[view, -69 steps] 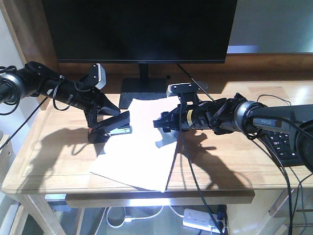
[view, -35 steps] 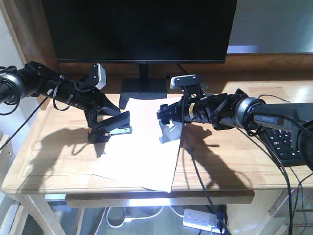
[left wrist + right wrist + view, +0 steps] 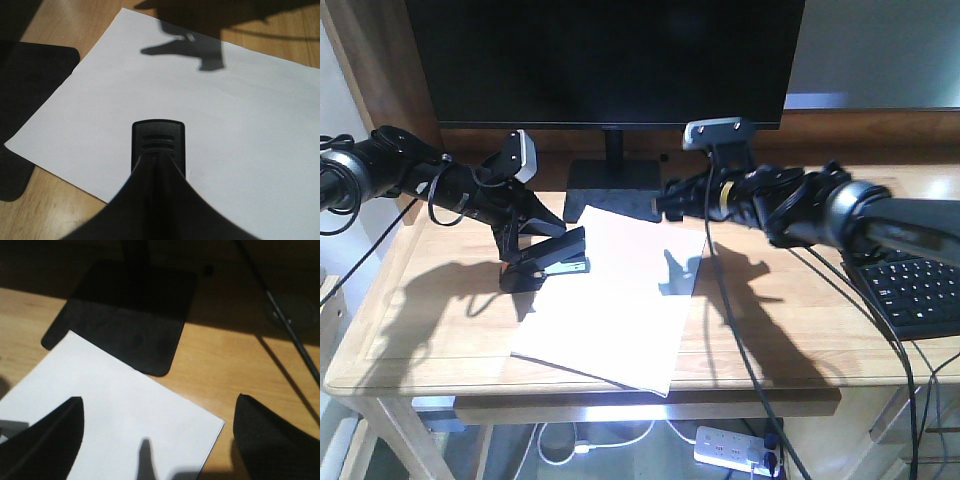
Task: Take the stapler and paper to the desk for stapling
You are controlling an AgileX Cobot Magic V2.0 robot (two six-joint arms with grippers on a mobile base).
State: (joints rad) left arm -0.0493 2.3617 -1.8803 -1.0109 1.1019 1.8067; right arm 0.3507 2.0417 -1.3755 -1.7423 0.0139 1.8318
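Right gripper (image 3: 667, 204) has lifted off the paper (image 3: 610, 300), my fingers spread and empty. Paper lies flat mid-frame on the desk (image 3: 780, 330). Left gripper (image 3: 523, 243) pinches the stapler (image 3: 550, 262) at the paper's left edge. Right arm withdrawal likely next.

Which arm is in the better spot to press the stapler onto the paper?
Left. The left gripper grips the stapler, whose tip sits over the paper near its edge. The right gripper hangs open above the paper, holding nothing.
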